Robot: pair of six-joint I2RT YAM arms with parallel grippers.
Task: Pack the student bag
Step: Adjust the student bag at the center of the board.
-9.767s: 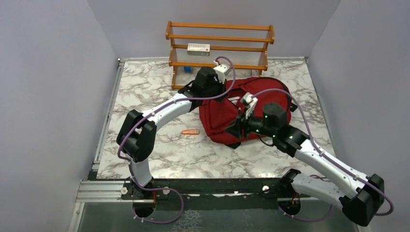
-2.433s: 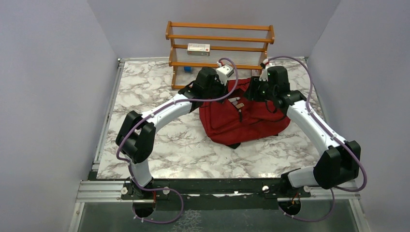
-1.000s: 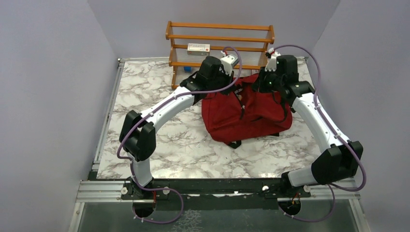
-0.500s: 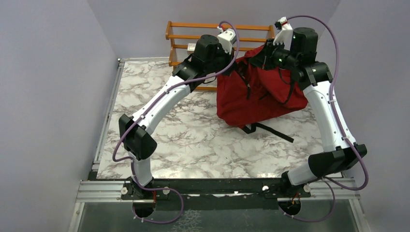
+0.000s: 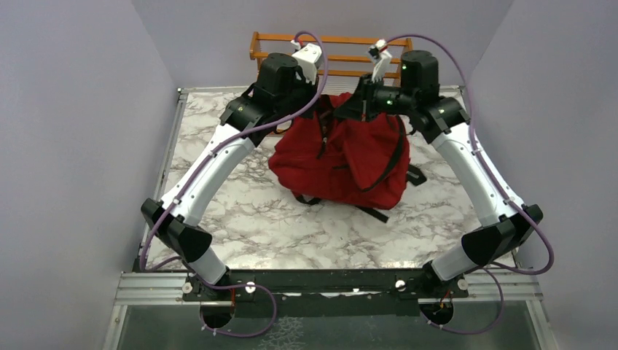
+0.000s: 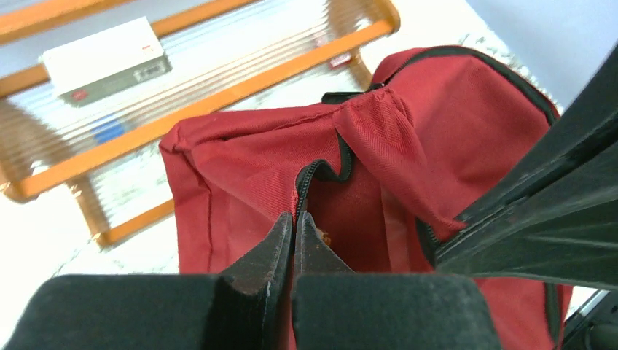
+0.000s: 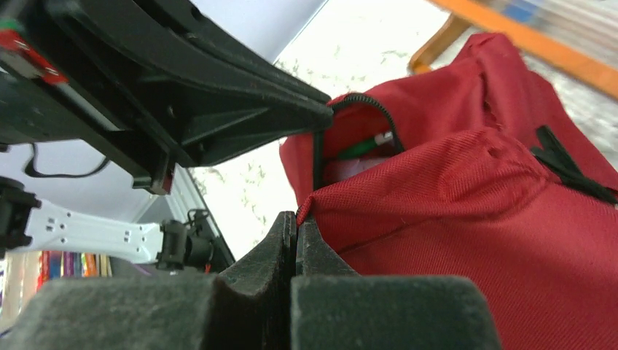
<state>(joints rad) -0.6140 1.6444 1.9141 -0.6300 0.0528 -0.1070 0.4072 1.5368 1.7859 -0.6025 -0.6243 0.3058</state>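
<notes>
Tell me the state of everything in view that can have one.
bag, upright, held by its top edge, zip partly open
left gripper, shut on the bag's top edge
right gripper, shut on the bag's top edge
box, lying flat on the rack
rack, standing behind the bag

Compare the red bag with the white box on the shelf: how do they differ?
The bag is large, soft and dark red; the box is small, flat-sided and white. The bag is pinched at its top edge by the left gripper and right gripper; the box lies flat on the shelf, untouched.
</notes>
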